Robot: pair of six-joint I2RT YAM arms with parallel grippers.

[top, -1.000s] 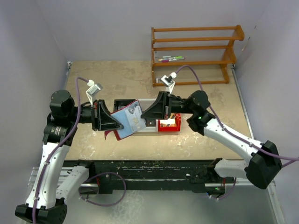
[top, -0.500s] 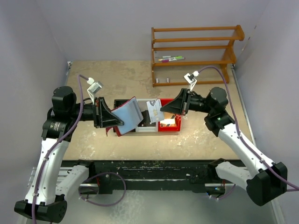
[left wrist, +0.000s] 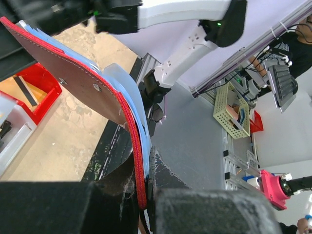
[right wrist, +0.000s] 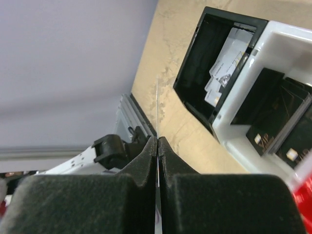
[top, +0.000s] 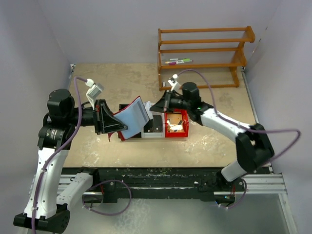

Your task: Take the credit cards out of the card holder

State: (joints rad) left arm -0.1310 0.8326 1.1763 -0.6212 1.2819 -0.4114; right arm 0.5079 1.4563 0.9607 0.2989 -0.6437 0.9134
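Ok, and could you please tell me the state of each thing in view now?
card holder: open, lifted off the table.
left gripper: shut on the card holder's edge.
right gripper: shut on a card.
card: out of the card holder, pinched edge-on.
black bin: holds light cards.
white bin: holds dark cards.
red bin: holds some items.

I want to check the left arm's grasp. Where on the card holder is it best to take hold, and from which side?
Probably its thin lower edge, pinched from the left, as the left gripper has it. The card holder stands tilted up, blue-grey sleeves fanned toward the right gripper, which pinches a credit card, so this hold leaves the sleeves open to it.
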